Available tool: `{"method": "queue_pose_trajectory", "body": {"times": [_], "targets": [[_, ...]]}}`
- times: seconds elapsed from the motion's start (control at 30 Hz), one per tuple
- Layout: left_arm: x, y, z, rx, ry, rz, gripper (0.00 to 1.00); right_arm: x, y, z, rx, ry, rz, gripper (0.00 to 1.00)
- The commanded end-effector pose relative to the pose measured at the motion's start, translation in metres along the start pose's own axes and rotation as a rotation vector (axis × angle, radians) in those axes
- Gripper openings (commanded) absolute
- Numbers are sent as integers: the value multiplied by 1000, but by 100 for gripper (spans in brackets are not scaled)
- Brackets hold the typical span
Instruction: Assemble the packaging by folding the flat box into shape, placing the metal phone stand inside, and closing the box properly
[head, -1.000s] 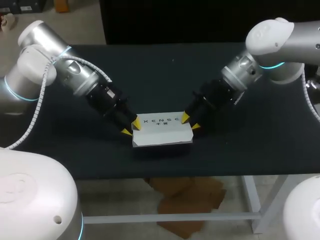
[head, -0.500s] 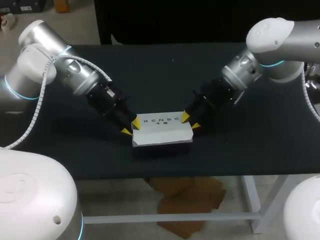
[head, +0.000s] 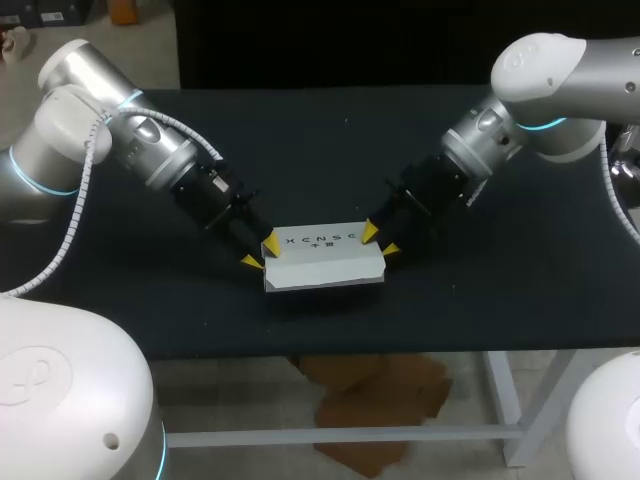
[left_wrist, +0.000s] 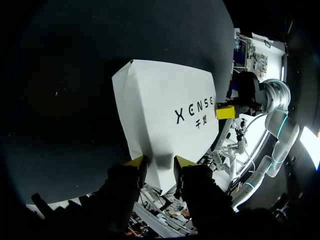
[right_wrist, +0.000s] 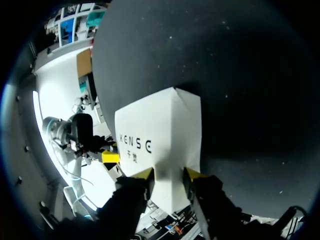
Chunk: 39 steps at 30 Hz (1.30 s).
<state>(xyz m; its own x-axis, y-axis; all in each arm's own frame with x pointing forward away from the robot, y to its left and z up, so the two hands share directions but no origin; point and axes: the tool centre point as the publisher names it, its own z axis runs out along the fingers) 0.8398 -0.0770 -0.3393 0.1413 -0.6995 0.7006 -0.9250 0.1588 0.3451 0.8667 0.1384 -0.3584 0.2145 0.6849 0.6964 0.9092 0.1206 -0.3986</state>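
The white box (head: 323, 258) is held just above the dark table (head: 470, 310), printed face up. It sits about midway between the table's left and right edges and closer to the edge nearest my robot than to the far edge. It is folded into a low block shape, and I can see its top and one long side wall.

My left gripper (head: 261, 254) is at the box's left end. In the left wrist view the end of the box (left_wrist: 165, 115) runs down between that gripper's (left_wrist: 160, 161) two yellow tips, and both fingers touch it from opposite sides, so it is pinching the box.

My right gripper (head: 381, 241) is at the opposite end. In the right wrist view the box (right_wrist: 160, 145) narrows into the gap of the gripper (right_wrist: 168, 173), with a fingertip pressed on each side, so this one is pinching the box too.

Each wrist view shows a yellow tip of the other arm's gripper against the far end of the box. The left arm comes in across the table's left edge, the right arm from the far right corner, and both slope down to the box.
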Motion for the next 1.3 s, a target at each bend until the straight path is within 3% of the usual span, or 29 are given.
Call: {"method": "queue_pose_trajectory", "body": {"times": [0.03, 1.3], "targets": [[10, -7, 9, -9, 2, -1, 37, 12, 2, 10, 11, -2, 0, 42], [-2, -3, 0, 15, 14, -35, 37, 2, 2, 3, 5, -3, 24, 42]]}}
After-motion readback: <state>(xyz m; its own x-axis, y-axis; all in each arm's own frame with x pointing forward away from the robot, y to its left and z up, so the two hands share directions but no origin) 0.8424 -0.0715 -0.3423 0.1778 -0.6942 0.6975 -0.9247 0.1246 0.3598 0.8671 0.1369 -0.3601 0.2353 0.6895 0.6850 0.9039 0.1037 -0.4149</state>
